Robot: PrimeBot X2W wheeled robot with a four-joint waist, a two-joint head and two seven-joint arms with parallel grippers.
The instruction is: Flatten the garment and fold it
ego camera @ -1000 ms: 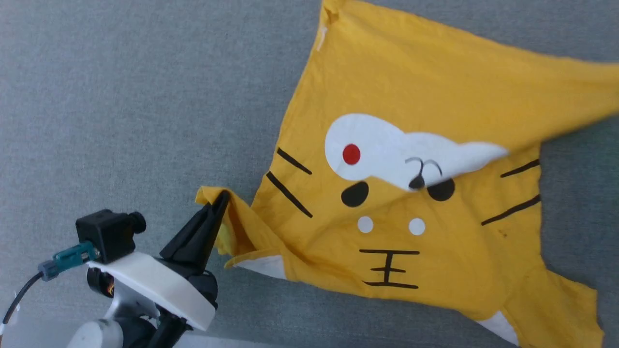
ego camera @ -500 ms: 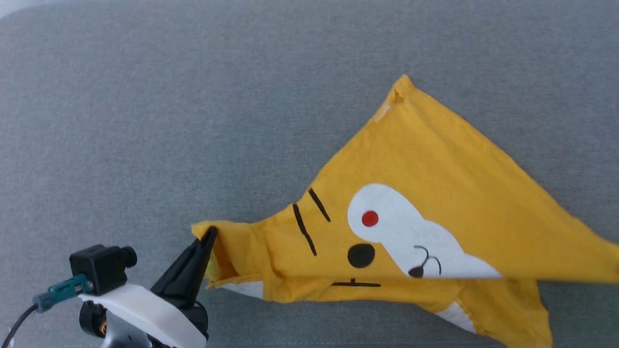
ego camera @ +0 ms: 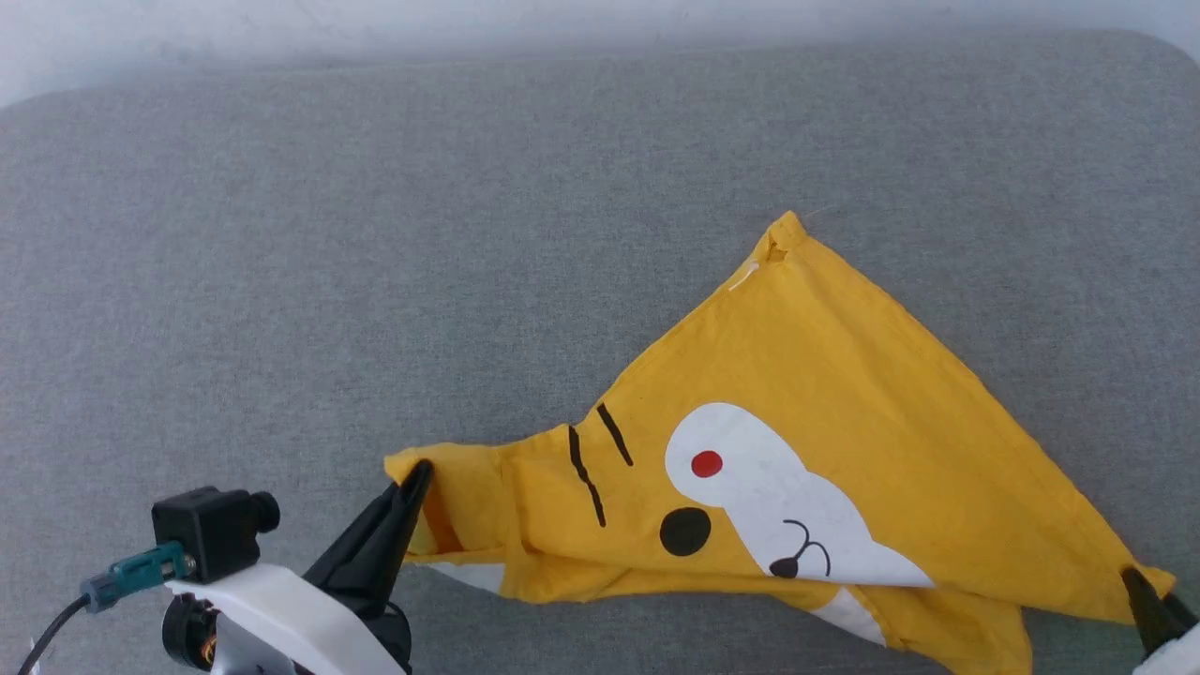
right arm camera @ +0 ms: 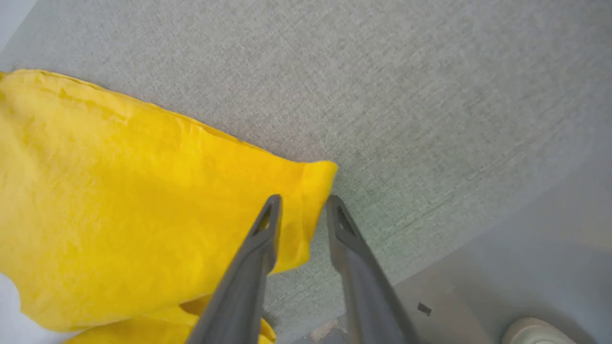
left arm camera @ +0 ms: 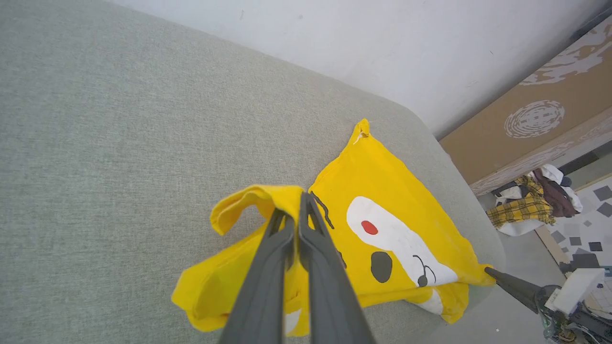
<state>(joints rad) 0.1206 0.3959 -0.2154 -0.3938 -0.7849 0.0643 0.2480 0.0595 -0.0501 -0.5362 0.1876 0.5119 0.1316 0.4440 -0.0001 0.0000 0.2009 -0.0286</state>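
The garment point(ego camera: 844, 394), a bright yellow T-shirt with a white patch, a red dot and black lines, lies folded over itself in a rough triangle on the grey cushion point(ego camera: 375, 234). My left gripper point(ego camera: 420, 472) is shut on its left corner, holding that corner slightly raised; the left wrist view shows the fingers point(left arm camera: 299, 210) pinching the cloth point(left arm camera: 382, 181). My right gripper point(ego camera: 1134, 579) is at the garment's right corner. In the right wrist view its jaws point(right arm camera: 303, 200) stand apart, with the yellow corner point(right arm camera: 143, 191) lying slack between and beneath them.
A white wall point(ego camera: 281, 28) runs behind the cushion. To the right, past the cushion's rounded edge, stand a brown cardboard box point(left arm camera: 526, 124) and a pile of clothes point(left arm camera: 530, 205) on a tiled floor. A pale rounded object point(right arm camera: 533, 329) sits on the floor below.
The head camera has tilted. The garment's raised right side came down and forward, folding over the printed face. My right gripper has opened at the right corner; the left keeps its hold.
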